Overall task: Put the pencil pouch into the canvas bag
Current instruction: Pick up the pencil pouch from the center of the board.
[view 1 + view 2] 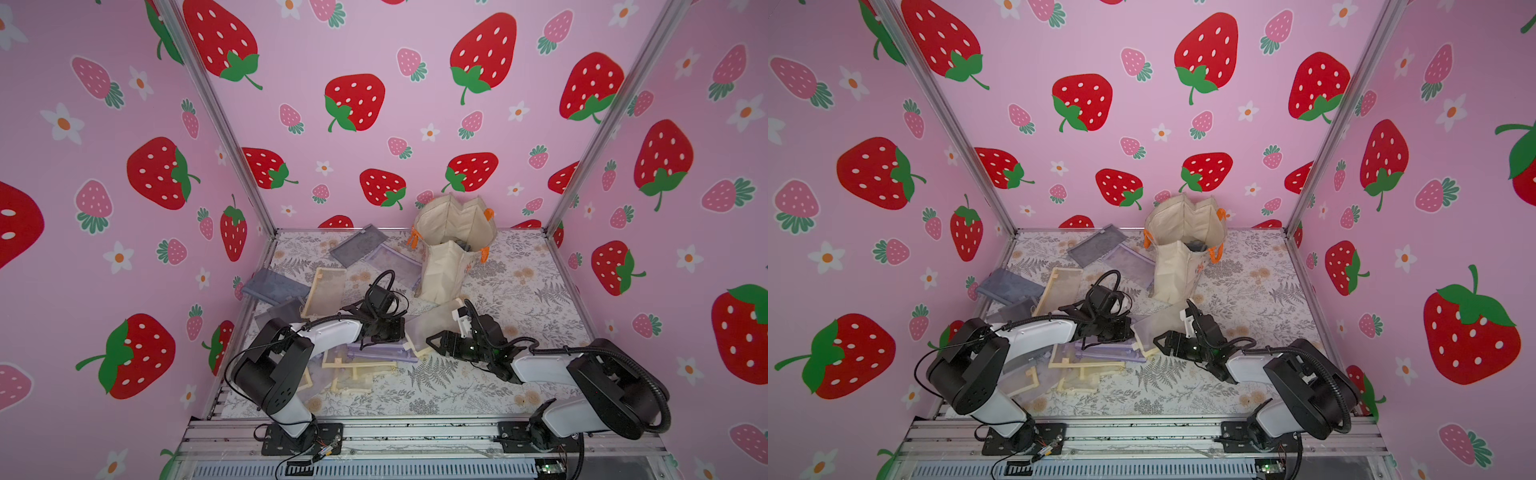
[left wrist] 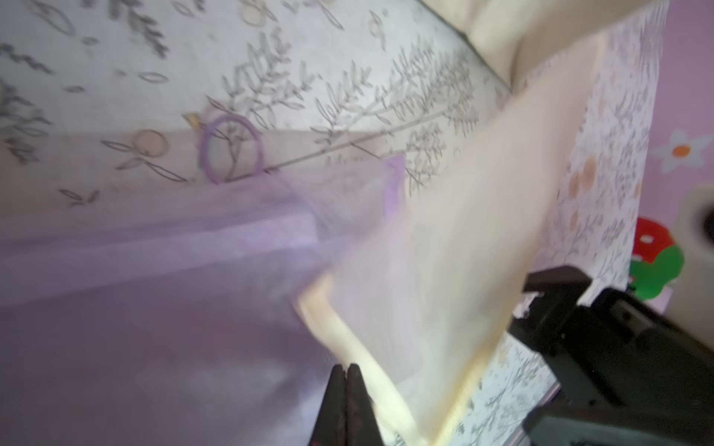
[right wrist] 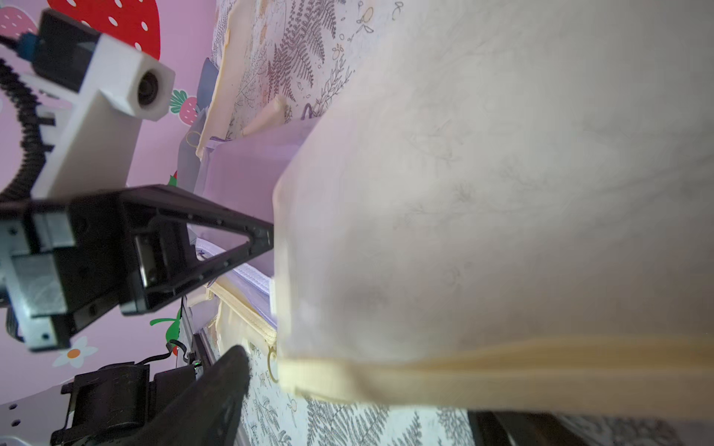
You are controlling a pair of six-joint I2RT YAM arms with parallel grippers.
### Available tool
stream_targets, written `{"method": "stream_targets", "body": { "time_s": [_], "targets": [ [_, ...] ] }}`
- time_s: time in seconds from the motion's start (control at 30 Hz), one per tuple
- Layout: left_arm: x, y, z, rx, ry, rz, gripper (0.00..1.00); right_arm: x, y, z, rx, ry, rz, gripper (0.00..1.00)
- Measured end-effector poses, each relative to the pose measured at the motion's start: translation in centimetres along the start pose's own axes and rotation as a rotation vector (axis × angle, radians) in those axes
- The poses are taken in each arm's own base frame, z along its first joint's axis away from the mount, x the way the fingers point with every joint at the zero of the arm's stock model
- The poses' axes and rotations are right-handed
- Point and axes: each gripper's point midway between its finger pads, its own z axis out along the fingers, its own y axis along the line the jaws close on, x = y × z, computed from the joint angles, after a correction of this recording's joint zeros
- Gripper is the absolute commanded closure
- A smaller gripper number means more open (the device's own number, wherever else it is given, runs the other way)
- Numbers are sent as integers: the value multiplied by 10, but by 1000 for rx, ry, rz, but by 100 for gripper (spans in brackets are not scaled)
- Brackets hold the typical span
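**Pouch pinched at its edge, outside the bag**

The left pincer (image 2: 345, 376) was pressed together on the edge of the cream mesh pencil pouch (image 1: 430, 324), as far as the wrist views showed. The pouch stood tilted up off the counter (image 1: 519, 291) between the two arms, and was blurred in the left wrist view. The right pincer (image 1: 438, 343) was spread wide just beside the pouch's zip edge, gripping nothing. The canvas bag (image 1: 444, 266) stood upright at the back of the counter with its mouth open, near the pouch, which was outside it. A lilac pouch (image 1: 374, 353) lay flat under the left pincer. Grey pouches (image 1: 353, 245) and another cream pouch (image 1: 326, 286) lay scattered further left.
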Motion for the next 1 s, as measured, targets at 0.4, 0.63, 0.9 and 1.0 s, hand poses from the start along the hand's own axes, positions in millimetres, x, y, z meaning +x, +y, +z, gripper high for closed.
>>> {"method": "stream_targets", "body": {
  "time_s": [0.4, 0.63, 0.9, 1.0],
  "targets": [
    [39, -33, -11, 27, 61, 105, 89, 1, -13, -17, 10, -52, 45, 16],
    [-21, -59, -20, 10, 0, 181, 47, 1, -20, -27, 24, -84, 70, 17],
    [-71, -58, 8, -21, -6, 234, 39, 3, -24, -34, 29, -102, 75, 17],
    [-69, -45, 26, -34, 36, 230, 39, 2, -24, -32, 26, -105, 73, 17]
  ]
}}
